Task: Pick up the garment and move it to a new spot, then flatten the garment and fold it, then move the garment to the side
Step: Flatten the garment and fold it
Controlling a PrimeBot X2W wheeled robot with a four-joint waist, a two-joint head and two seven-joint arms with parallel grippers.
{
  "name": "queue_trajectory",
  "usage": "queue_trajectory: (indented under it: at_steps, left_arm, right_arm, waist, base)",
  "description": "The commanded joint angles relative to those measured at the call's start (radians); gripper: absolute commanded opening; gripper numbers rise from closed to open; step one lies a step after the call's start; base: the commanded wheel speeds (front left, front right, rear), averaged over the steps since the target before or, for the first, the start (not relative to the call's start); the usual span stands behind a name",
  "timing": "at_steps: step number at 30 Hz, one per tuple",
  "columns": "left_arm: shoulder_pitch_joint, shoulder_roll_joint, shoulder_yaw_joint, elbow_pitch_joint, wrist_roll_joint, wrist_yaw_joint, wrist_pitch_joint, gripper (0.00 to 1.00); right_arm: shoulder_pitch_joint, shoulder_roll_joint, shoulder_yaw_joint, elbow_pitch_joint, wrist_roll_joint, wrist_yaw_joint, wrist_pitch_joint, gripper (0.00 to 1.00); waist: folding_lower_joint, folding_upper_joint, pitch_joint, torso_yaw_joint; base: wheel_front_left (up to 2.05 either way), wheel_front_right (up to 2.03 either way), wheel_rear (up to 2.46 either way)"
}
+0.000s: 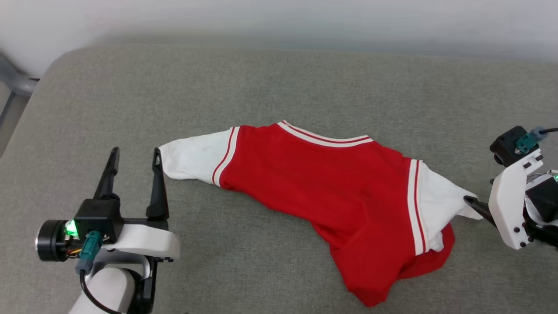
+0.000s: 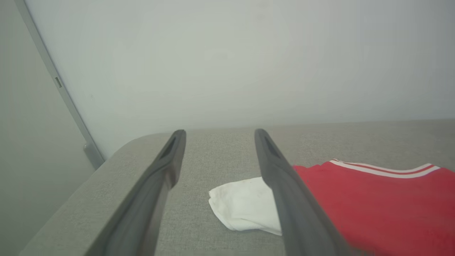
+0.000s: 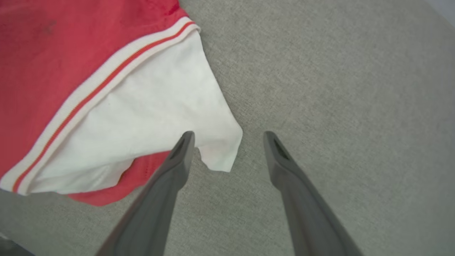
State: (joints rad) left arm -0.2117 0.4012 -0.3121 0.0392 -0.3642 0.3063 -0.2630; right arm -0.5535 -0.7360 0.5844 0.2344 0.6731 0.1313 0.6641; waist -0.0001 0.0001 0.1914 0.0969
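You've got the red jersey T-shirt with white short sleeves (image 1: 331, 174) lying rumpled mid grey fabric cushion (image 1: 279, 78); striped collar toward the wall, red body bunched toward the robot's right. Left gripper (image 1: 135, 151) is spread wide, holding nothing; its inner finger is just beside the left white sleeve cuff (image 1: 192, 159). Right gripper (image 3: 228, 134) is also spread and empty; the right sleeve corner (image 3: 220, 156) lies between its fingertips; can't tell if they touch.

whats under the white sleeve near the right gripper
A fold of the red jersey T-shirt sticks out from under its white short sleeve, both lying on the grey woven cushion. How far the fold runs beneath is covered.
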Motion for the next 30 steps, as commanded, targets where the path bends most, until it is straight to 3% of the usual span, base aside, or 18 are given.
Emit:
queue_trajectory:
  at_steps: [1,8,15,16,17,18,24,30]
  left_arm:
    - [-0.002,-0.016,0.007,0.005,0.013,-0.015,-0.002,1.00]
    - [-0.029,-0.090,0.053,0.026,0.076,-0.085,-0.003,1.00]
    - [-0.012,-0.149,0.106,0.033,0.130,-0.128,-0.003,1.00]
    - [-0.008,-0.154,0.115,0.034,0.136,-0.133,-0.003,1.00]
    - [-0.003,-0.160,0.123,0.035,0.142,-0.139,-0.003,1.00]
    - [0.000,-0.167,0.132,0.034,0.148,-0.142,-0.003,1.00]
    - [0.019,-0.197,0.171,0.043,0.180,-0.173,-0.003,1.00]
    - [0.045,-0.220,0.207,0.052,0.206,-0.198,-0.003,1.00]
  right_arm:
    - [-0.025,0.001,0.010,0.016,0.008,-0.001,0.018,1.00]
    - [-0.066,0.038,0.053,0.168,0.020,-0.001,0.052,1.00]
    - [-0.005,0.089,0.143,0.282,0.059,0.001,0.049,1.00]
    - [-0.005,0.091,0.150,0.279,0.070,0.002,0.039,0.74]
    - [-0.009,0.091,0.154,0.271,0.077,0.002,0.023,0.22]
    - [-0.017,0.086,0.156,0.260,0.081,0.002,0.001,0.00]
    - [-0.075,0.016,0.109,0.178,0.105,-0.001,-0.142,0.00]
    - [-0.013,-0.053,0.043,0.059,0.119,-0.001,-0.223,0.00]
  waist:
    - [0.0001,-0.0001,0.025,0.022]
    - [0.0001,-0.0001,0.075,0.067]
    - [0.0001,-0.0001,0.085,0.067]
    - [0.0001,-0.0001,0.083,0.062]
    - [0.0001,-0.0001,0.081,0.055]
    - [0.0001,-0.0001,0.078,0.049]
    - [0.0001,-0.0001,0.050,0.016]
    - [0.0001,-0.0001,0.005,-0.012]
  base:
    - [0.00,0.00,0.00]
    - [0.00,0.00,0.00]
    - [0.00,0.00,0.00]
    - [0.00,0.00,0.00]
    - [0.00,0.00,0.00]
    - [0.00,0.00,0.00]
    - [0.00,0.00,0.00]
    - [0.00,0.00,0.00]
